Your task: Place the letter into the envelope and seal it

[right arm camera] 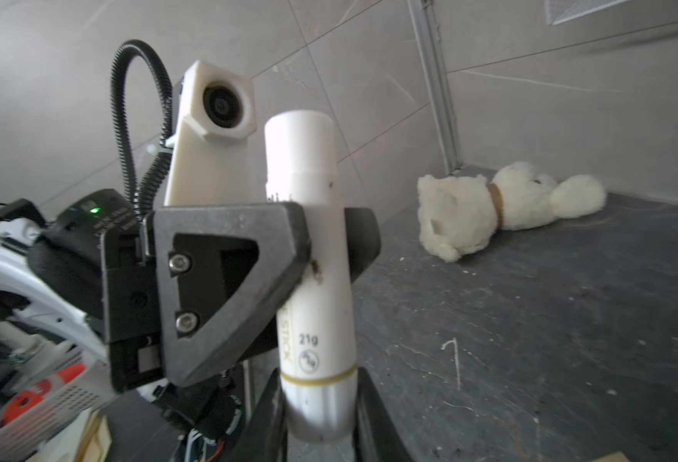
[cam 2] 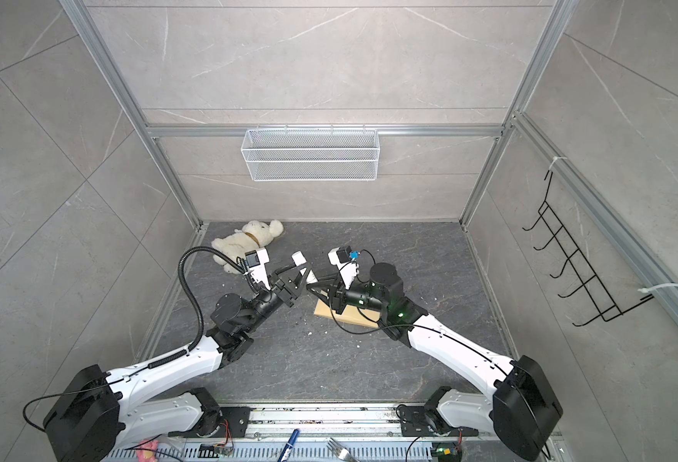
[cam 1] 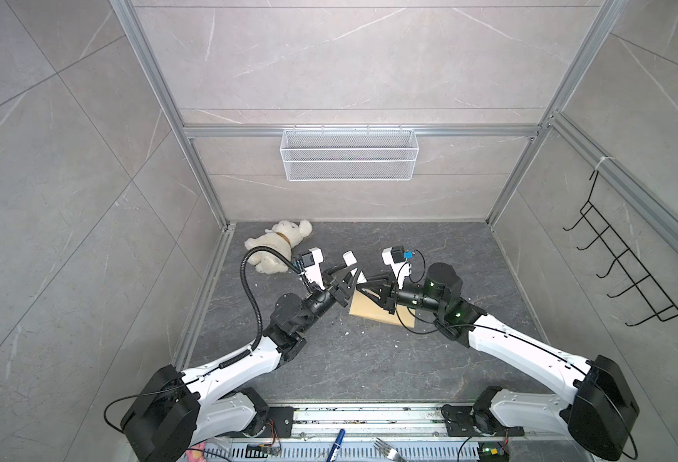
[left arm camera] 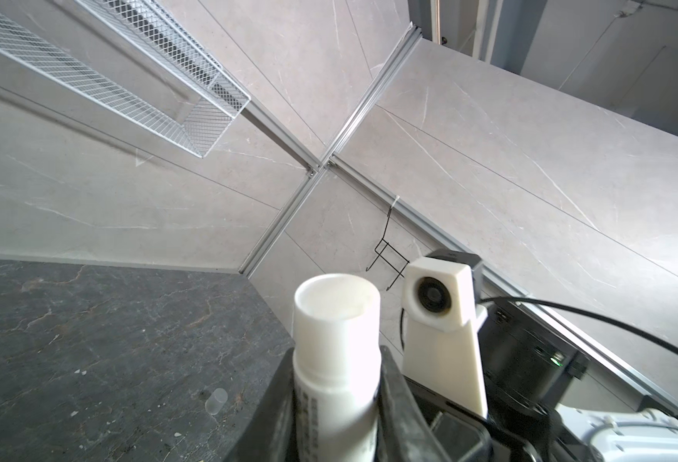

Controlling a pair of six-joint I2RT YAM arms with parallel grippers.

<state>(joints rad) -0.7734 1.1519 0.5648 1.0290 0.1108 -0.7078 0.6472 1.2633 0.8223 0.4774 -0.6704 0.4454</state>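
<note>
A white glue stick (right arm camera: 309, 240) is held above the table by both grippers. My left gripper (left arm camera: 337, 400) is shut on its body, one finger on each side. My right gripper (right arm camera: 321, 408) is shut on the lower end, below the yellow ring. In both top views the two grippers (cam 1: 348, 276) (cam 1: 360, 285) meet over the middle of the table. The plain tan envelope (cam 1: 369, 310) (cam 2: 325, 310) lies flat on the dark table, partly covered by my right arm. The letter is out of view.
A white teddy bear (cam 1: 277, 246) lies at the back left of the table. A small clear cylinder (left arm camera: 216, 400) lies on the table. A wire basket (cam 1: 349, 154) hangs on the back wall and a black hook rack (cam 1: 625, 260) on the right wall.
</note>
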